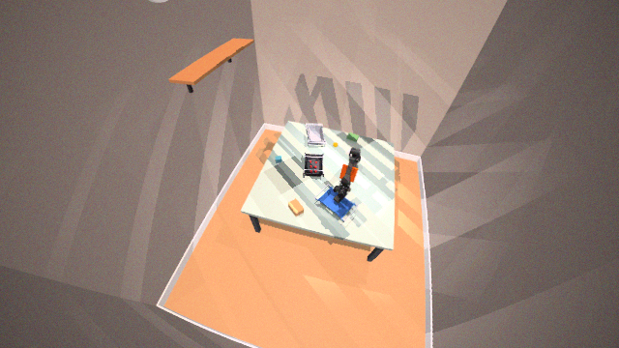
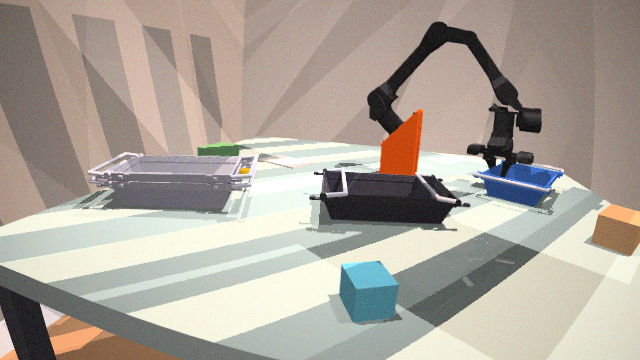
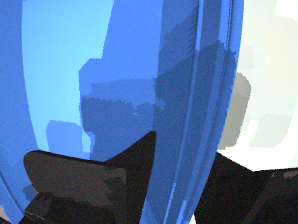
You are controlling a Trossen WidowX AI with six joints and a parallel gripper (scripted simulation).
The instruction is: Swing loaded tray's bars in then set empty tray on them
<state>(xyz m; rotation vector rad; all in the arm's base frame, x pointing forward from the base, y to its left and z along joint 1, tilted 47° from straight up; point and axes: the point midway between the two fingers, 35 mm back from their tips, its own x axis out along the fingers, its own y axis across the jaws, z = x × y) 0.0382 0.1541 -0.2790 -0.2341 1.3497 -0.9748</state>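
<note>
The black tray [image 1: 308, 166] [image 2: 390, 211] stands on the table with small red blocks [image 1: 313, 166] inside. Its two white wire bars lie inward across its top, one near each end: the left bar [image 2: 344, 181] and the right bar [image 2: 430, 188]. The empty blue tray [image 1: 345, 209] [image 2: 515, 194] [image 3: 50, 75] is near the table's front edge and looks level; its wire bars stick out at its ends. My gripper [image 1: 338, 198] [image 2: 498, 172] [image 3: 168, 137] points down and is shut on the blue tray's side wall, one finger inside and one outside. Contact at the tips is partly hidden.
A grey tray [image 1: 315, 135] [image 2: 170, 195] stands beyond the black one. A teal block [image 1: 278, 159] [image 2: 370, 292], an orange block [image 1: 296, 207] [image 2: 617, 230], a green block [image 1: 353, 136] [image 2: 218, 149] and a small yellow thing [image 1: 335, 144] [image 2: 245, 171] lie around. An orange panel [image 1: 348, 173] [image 2: 402, 150] stands by my arm.
</note>
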